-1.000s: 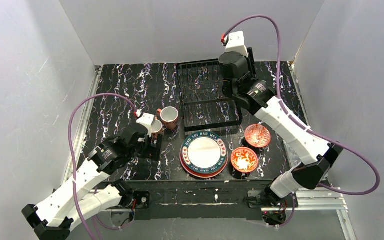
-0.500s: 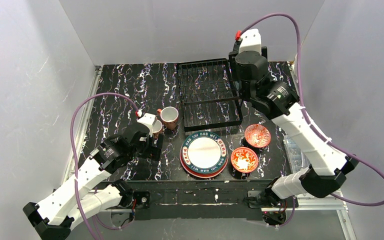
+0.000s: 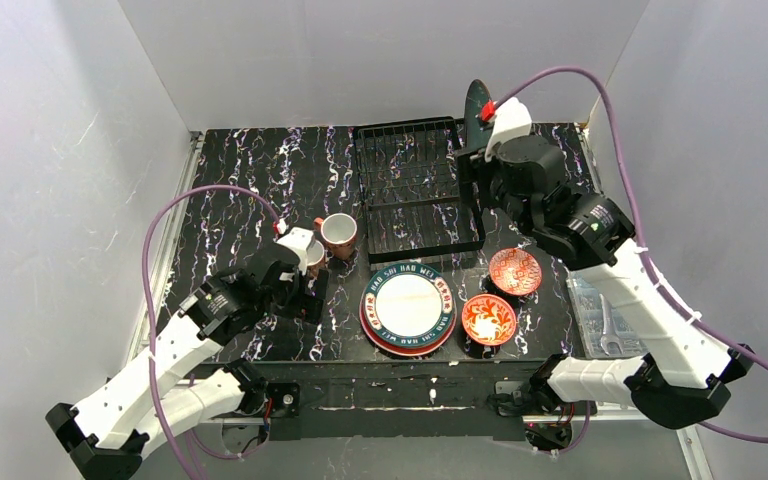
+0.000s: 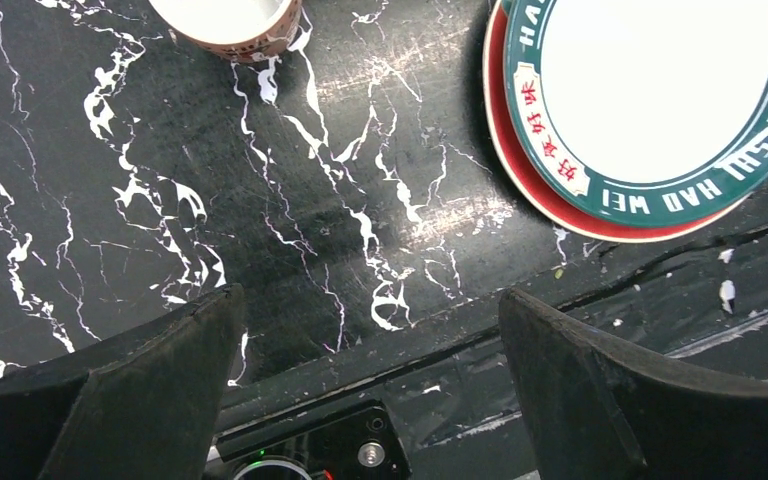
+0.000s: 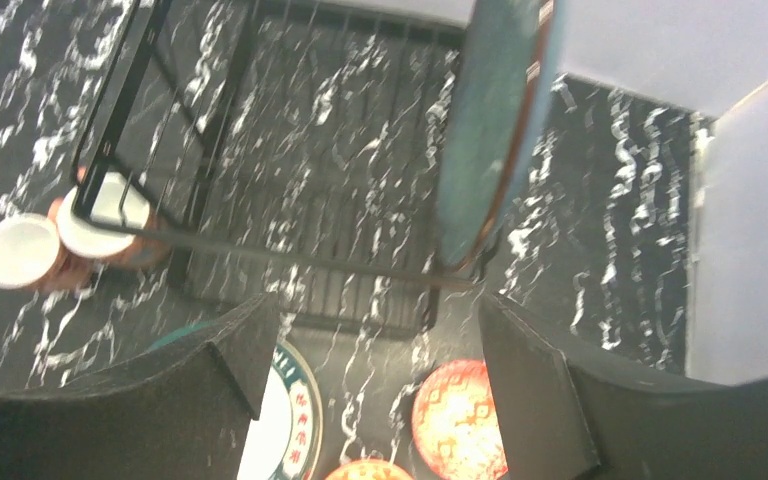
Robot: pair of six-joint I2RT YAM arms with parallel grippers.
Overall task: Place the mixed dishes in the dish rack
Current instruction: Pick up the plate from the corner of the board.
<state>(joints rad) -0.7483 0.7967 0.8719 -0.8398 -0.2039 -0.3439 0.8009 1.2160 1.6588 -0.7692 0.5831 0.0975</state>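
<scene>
The teal plate [image 5: 490, 130] is dark, with a thin reddish-brown rim. It stands on edge at the right end of the rack [image 5: 300, 180], a black wire grid at the back of the table [image 3: 250, 170]. From above only its upper edge shows, behind the right wrist.

The right gripper [image 5: 375, 320] hangs just on the near side of that plate. Its fingers are spread wide with nothing between them, and the plate is clear of both, ahead and towards the right finger.

The left gripper [image 4: 370, 295] is also spread wide, low over bare table near the front edge. Two mugs [image 3: 338, 235] sit just beyond it and the plate stack [image 3: 408, 308], white-centred with a lettered teal rim over a red plate, lies to its right. Two red-patterned bowls [image 3: 488, 318] sit right of the stack.
</scene>
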